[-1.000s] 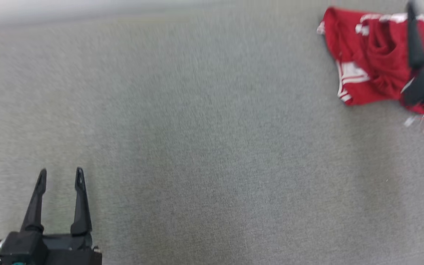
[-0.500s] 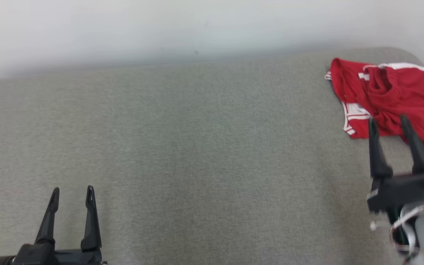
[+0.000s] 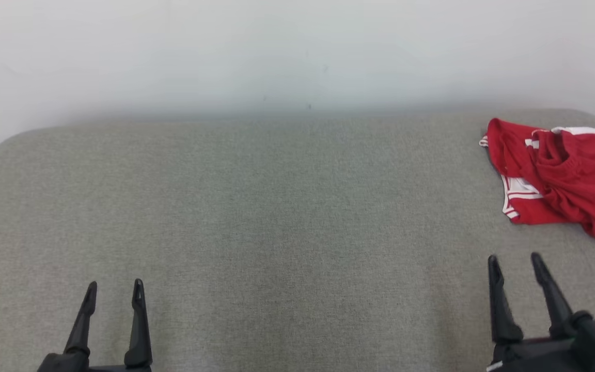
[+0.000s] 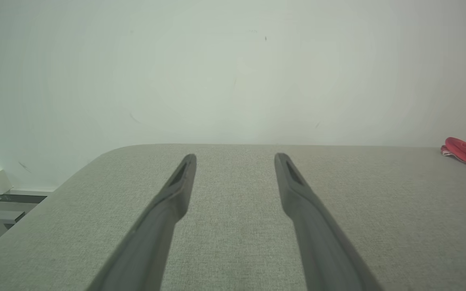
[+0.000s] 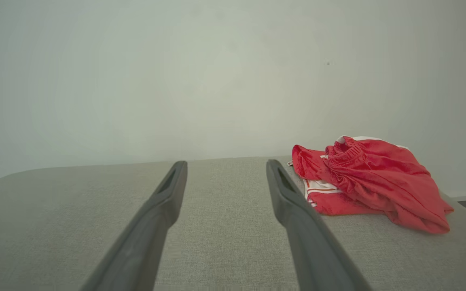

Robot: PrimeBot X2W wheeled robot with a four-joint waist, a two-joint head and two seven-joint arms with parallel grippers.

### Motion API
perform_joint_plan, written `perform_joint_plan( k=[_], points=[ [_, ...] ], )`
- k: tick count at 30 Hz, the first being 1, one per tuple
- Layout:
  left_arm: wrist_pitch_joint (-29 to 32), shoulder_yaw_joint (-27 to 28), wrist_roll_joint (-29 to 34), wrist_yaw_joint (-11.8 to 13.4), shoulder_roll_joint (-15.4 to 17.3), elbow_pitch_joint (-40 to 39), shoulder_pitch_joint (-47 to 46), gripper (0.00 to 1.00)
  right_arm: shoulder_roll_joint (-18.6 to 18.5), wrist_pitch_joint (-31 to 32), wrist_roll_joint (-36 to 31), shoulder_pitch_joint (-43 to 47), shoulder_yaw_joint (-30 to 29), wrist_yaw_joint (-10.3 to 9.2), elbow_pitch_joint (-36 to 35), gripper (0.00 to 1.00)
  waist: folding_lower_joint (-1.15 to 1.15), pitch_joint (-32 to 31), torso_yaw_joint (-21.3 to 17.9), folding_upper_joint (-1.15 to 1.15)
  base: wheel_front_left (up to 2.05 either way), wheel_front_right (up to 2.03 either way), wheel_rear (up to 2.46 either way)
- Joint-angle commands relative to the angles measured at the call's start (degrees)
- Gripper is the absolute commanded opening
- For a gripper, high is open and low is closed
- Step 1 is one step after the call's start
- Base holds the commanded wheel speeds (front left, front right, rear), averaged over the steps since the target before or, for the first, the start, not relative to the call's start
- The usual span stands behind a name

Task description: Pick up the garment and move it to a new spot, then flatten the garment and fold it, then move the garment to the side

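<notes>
**Over the bench's (image 3: 277,206) near edge: left hand (image 3: 115,283) and right hand (image 3: 514,256) spread wide, both empty**

At the lower left of the head view, the left hand has its two dark fingers (image 3: 138,330) well apart and grips nothing. They point up the picture toward the pale wall (image 3: 277,51). In the left wrist view they run out low and almost level over the grey cloth, with only cloth showing in the gap between them.

The right hand sits at the lower right of the head view, and its fingers are just as wide apart. It holds nothing. Its fingers lean slightly to the left, and its dark body is cut off by the bottom corner of the picture. Both hands' fingertips hang well above the cloth.

The garment (image 3: 561,181), red with white trim, lies crumpled in a loose heap at the bench's far right corner, close to the wall. It runs off the right edge of the head view. A strip of grey cloth separates it from the right hand, which is nearer the robot. In the right wrist view the garment sits past the right-side finger and off to its right. It is well apart from the left hand.
</notes>
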Motion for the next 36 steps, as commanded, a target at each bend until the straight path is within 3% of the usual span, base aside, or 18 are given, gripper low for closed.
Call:
perform_joint_plan(
  k=[1,15,28,29,33,36],
  points=[
    [-0.2,-0.1,-0.1,-0.2,-0.2,0.3,0.8,1.00,0.4,-0.5,-0.8,1.3,0.1,-0.15,-0.1,1.00,0.01,-1.0,0.6,0.01,0.00,0.00,0.00],
    [-0.2,-0.3,-0.9,-1.2,0.1,2.0,2.2,1.00,2.2,-1.4,-1.5,4.8,1.3,-0.15,1.2,1.00,0.01,-3.5,2.1,0.01,0.00,0.00,0.00],
    [-0.2,-0.8,-0.6,-0.3,0.6,4.1,1.8,1.00,2.3,-2.3,0.8,3.9,3.2,-0.14,4.0,1.00,0.01,-3.8,2.7,0.01,0.00,0.00,0.00],
    [0.0,-0.7,-0.8,-0.3,0.4,4.2,1.6,0.00,2.2,-2.2,0.4,4.0,3.2,0.00,4.1,0.00,0.01,-3.8,2.7,0.01,0.00,0.00,0.00],
    [0.3,-0.7,-0.9,-0.3,-0.1,6.3,2.2,0.00,2.2,-2.1,0.5,4.8,3.3,0.00,6.2,0.00,0.01,-3.8,2.7,0.01,0.00,0.00,0.00],
    [1.5,-0.1,-4.3,-0.5,-0.3,6.8,1.5,0.00,2.0,-1.6,4.2,4.4,3.3,0.00,6.2,0.00,0.01,-3.8,2.7,0.01,0.00,0.00,0.00]
  ],
)
